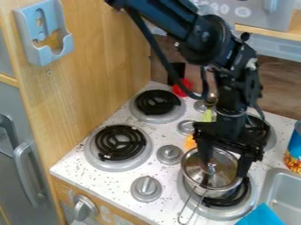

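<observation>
One blue item (262, 216) is seen by the sink (266, 186). Just beyond, a metal pot (222, 183) is supported by a burner (226, 201). Over the pot the open gripper (224, 168) is held, its fingers spread apart. Farther back, a red item (183, 87) is seen.

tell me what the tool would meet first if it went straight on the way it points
Most likely the metal pot just below the tool; depth is unclear, so they may be touching.

1 wooden panel (100, 57); 1 grey door (12, 103); brown, seemingly wooden backsplash (281, 83)
</observation>
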Robot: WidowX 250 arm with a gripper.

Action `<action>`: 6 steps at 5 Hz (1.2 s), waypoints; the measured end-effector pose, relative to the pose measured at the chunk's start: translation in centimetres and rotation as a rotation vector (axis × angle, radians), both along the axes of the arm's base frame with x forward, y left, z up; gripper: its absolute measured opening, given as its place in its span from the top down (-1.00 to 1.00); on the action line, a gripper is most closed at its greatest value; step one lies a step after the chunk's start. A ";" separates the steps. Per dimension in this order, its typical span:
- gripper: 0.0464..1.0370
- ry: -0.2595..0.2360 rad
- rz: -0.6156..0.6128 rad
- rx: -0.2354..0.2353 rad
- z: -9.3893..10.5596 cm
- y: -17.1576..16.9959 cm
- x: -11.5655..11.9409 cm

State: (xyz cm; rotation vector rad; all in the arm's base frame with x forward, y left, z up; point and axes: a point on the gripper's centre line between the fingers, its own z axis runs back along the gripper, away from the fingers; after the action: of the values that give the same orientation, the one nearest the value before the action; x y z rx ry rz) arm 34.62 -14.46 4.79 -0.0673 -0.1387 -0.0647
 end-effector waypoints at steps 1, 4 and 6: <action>-0.94 0.015 -0.014 0.031 -0.8 -0.6 0.1; -0.94 0.061 0.047 0.090 -0.6 1.6 1.5; -0.94 0.070 0.056 0.103 -0.5 2.5 1.6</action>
State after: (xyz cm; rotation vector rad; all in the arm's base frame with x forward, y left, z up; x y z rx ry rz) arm 36.22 -11.94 4.26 0.0368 -0.0674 -0.0135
